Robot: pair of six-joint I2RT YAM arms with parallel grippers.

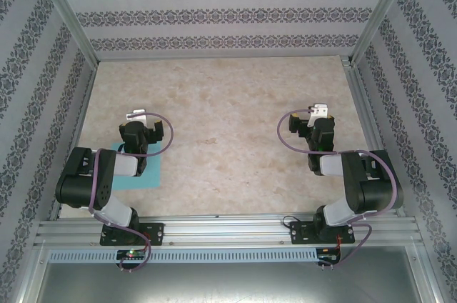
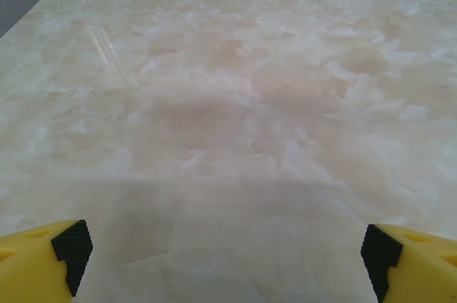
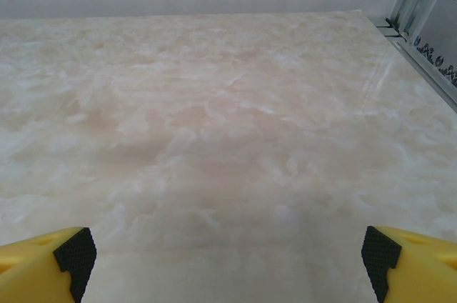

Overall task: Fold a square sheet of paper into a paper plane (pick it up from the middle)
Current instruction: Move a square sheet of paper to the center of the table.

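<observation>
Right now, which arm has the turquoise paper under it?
The left arm; turquoise paper peeks out beneath it, while the right arm overhangs bare table.

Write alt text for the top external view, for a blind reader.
A turquoise square sheet of paper lies flat on the marbled table, partly under the left arm. Both arms are folded back; left gripper and right gripper hold nothing.

Glossy marble-look table (image 2: 228, 103), matt paper sheet (image 1: 148, 176)
</observation>
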